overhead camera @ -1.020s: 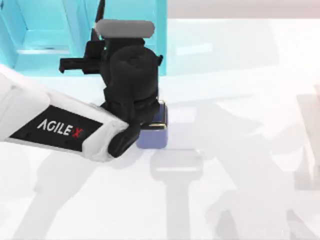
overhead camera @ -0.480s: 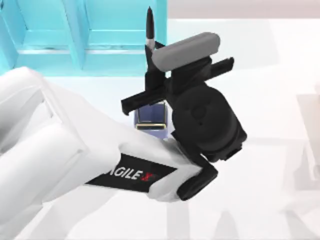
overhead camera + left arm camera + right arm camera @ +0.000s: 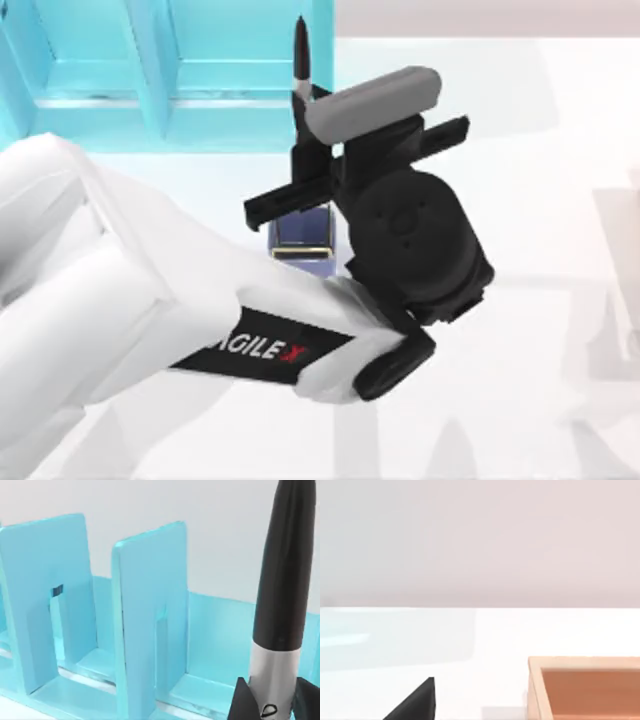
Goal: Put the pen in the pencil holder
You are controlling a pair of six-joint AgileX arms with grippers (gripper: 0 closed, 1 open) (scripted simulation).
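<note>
Left gripper point(image 3: 300, 135): raised over the surface point(image 3: 540, 200), fingers point(image 3: 242, 702) clamped on the pen point(image 3: 299, 55), held above the pencil holder point(image 3: 300, 235), before the turquoise shelf point(image 3: 150, 60). Right gripper: finger state unclear.

My top camera looks straight down on the white table point(image 3: 560, 200), close enough that my left arm point(image 3: 150, 330) covers much of it. My left wrist camera sits just behind the pen point(image 3: 282, 580) — very near it — and faces level toward the turquoise shelf unit point(image 3: 145, 625), which the top view shares along its far left edge. My right wrist camera looks low across the table past a wooden box point(image 3: 585, 687).
</note>
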